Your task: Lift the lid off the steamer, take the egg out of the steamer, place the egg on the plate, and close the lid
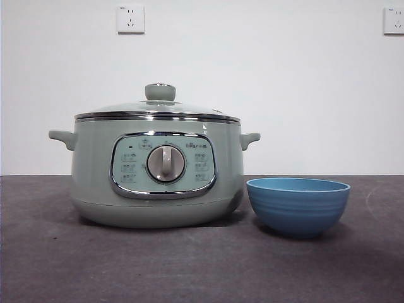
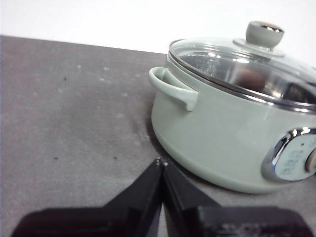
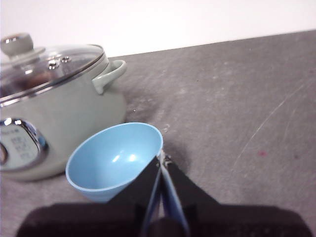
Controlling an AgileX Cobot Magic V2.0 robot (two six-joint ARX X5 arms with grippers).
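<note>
Across the middle-left of the front view we see the steamer (image 1: pixel 156 173) standing on the dark grey desk (image 1: pixel 189 265), its chrome-framed control panel and silver dial (image 1: pixel 166 163) facing the camera and a small handle jutting out at each side. On top sits the lid (image 1: pixel 158 108), closed, its chrome rim resting on the pot's rim and its pale green knob (image 1: pixel 160 92) upright in the centre. Just beside the steamer, in the lower right of that frame, stands the plate (image 1: pixel 298 205), a small blue bowl that is upright and empty; we see a narrow gap between it and the pot's base. Behind them is a plain white wall with a socket (image 1: pixel 130 19) in the upper left and another at the upper right edge. No arm shows in the front view. From the left wrist view we find the left gripper (image 2: pixel 161 163) low over bare desk, near the steamer's side handle (image 2: pixel 173 88), its jaws pressed together with nothing between them. Through the glass there we make out a brownish rounded shape inside the pot, which may be the egg (image 2: pixel 245 76), though it is blurred. From the right wrist view the right gripper (image 3: pixel 163 160) hangs just by the plate's rim, its jaws likewise pressed together and holding nothing.
</note>
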